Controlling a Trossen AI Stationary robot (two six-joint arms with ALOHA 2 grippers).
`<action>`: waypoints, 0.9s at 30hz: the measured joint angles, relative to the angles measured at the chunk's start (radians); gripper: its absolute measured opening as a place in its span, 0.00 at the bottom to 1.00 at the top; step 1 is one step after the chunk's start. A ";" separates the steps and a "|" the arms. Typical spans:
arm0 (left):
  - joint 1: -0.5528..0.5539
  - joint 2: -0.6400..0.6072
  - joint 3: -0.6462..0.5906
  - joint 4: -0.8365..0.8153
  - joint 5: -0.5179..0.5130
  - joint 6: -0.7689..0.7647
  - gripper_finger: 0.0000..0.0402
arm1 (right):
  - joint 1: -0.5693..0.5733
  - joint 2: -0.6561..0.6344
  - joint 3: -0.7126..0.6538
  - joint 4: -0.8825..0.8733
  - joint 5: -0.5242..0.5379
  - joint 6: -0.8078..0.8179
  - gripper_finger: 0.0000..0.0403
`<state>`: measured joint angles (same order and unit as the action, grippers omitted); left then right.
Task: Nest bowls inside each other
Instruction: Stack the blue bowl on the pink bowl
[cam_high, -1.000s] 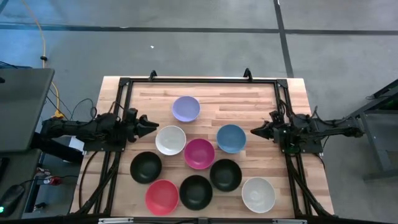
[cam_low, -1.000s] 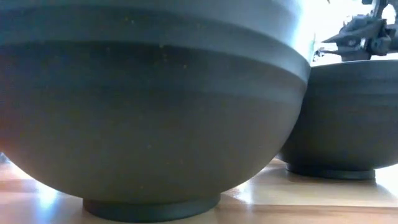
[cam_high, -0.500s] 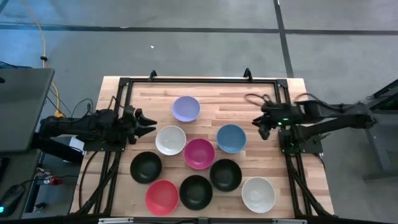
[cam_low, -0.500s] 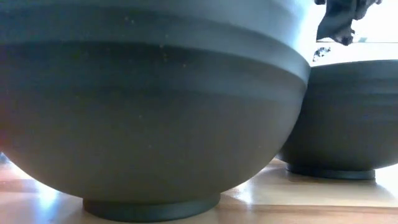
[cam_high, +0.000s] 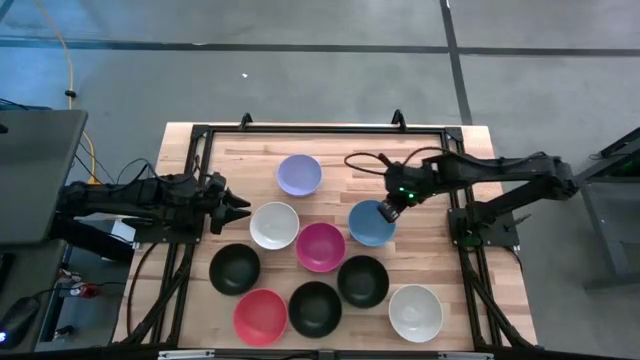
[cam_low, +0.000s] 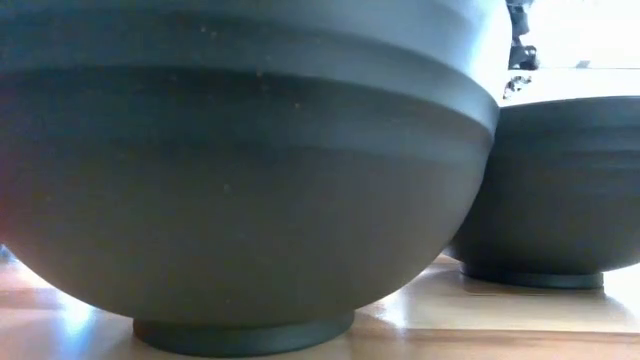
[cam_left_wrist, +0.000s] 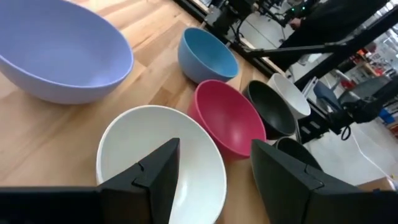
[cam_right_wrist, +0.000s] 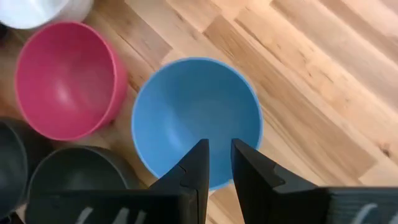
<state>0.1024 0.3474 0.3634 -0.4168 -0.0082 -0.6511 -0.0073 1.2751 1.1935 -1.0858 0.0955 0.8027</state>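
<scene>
Nine bowls stand upright on their bases on the wooden table. They are a lavender bowl, a white bowl, a blue bowl, a magenta bowl, three black bowls, a red bowl and a second white bowl. My right gripper points down over the blue bowl's right rim, its fingers narrowly apart; no touch shows. My left gripper is open, level, just left of the first white bowl.
A black frame runs along the table's far, left and right edges. Bare wood lies right of the lavender bowl. In the low view two black bowls fill the picture, with the right gripper above them.
My right arm has swung from the table's right edge toward the left, out over the table. It has tipped to point down and now stands over the blue bowl's right rim. No bowl has moved.
</scene>
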 joint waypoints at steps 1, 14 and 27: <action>0.000 0.004 0.000 -0.002 0.006 -0.002 0.46 | 0.000 0.020 0.012 -0.020 -0.002 0.011 0.15; 0.000 0.021 0.000 -0.014 0.104 -0.019 0.46 | -0.006 0.241 0.063 -0.224 -0.052 0.017 0.16; 0.000 0.021 0.000 -0.026 0.151 -0.046 0.46 | -0.075 0.319 0.062 -0.197 -0.107 0.002 0.23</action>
<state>0.1028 0.3687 0.3630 -0.4429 0.1425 -0.6968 -0.0818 1.5937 1.2552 -1.2824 -0.0113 0.8044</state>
